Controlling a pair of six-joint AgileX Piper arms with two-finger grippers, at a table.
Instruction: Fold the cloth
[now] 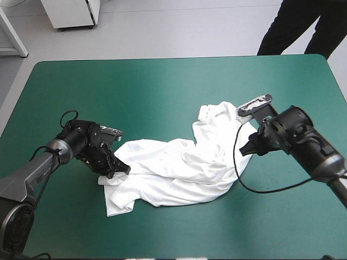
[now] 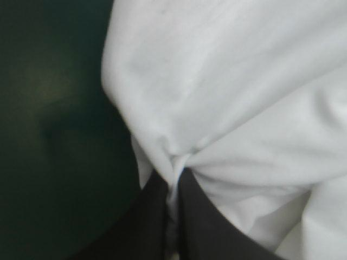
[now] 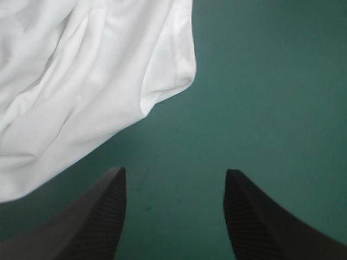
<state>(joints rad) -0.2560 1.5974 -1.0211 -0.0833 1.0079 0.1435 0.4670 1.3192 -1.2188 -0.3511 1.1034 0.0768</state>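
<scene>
Two grippers work at one T-shirt (image 1: pixel 179 168), which lies crumpled and half spread on the teal-green cover (image 1: pixel 135 86). We note the left gripper (image 2: pixel 173 187) at the T-shirt's left end, its black fingers pinched all but together on a gathered fold of white cloth. The right gripper (image 3: pixel 173 172) sits just off the T-shirt's right side, jaws wide, only bare cover between them. It appears clear of the fabric, though the high view is crowded there.
</scene>
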